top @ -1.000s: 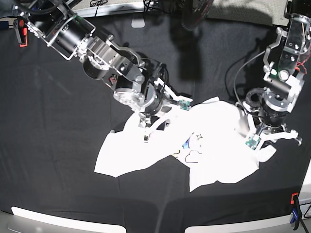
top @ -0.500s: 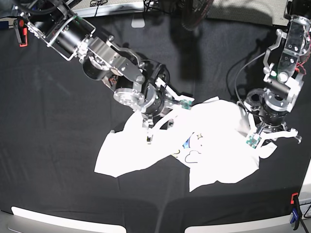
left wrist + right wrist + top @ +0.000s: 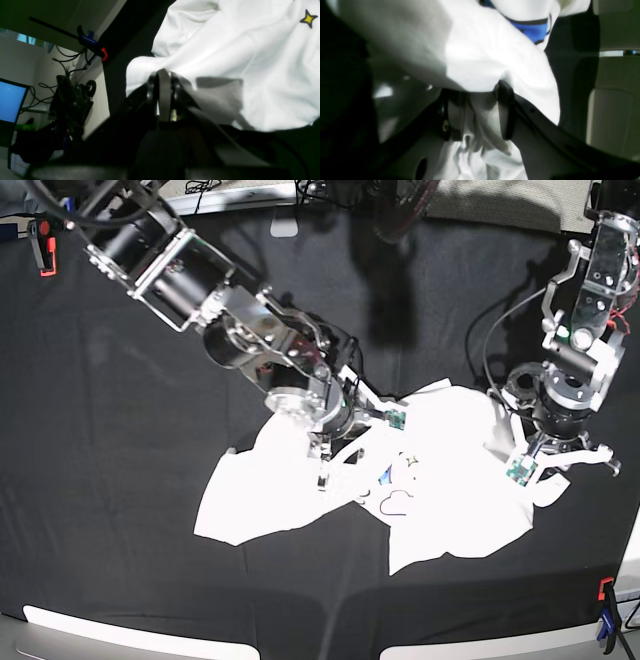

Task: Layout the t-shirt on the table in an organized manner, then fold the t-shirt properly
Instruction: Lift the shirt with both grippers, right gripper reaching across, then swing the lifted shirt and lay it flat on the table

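Note:
The white t-shirt [image 3: 450, 515] lies crumpled on the black table [image 3: 120, 440], with part of its print showing at the middle. My right gripper [image 3: 340, 448] is over the shirt's upper left part. In the right wrist view it [image 3: 480, 115] is closing on a bunched fold of the shirt [image 3: 482, 55], near the blue mark [image 3: 532, 30]. My left gripper [image 3: 550, 465] is at the shirt's right edge. In the left wrist view it [image 3: 162, 95] is shut, its tips at a fold of the shirt [image 3: 250, 62], with the yellow star [image 3: 309, 18] further off.
A red clip [image 3: 44, 242] sits at the table's far left edge and a red and blue clamp [image 3: 606, 620] at the near right edge; the clamp also shows in the left wrist view [image 3: 92, 45]. Cables and a lit monitor [image 3: 10, 102] lie beyond the table.
My right arm has moved right and toward the front. My left arm has stayed put.

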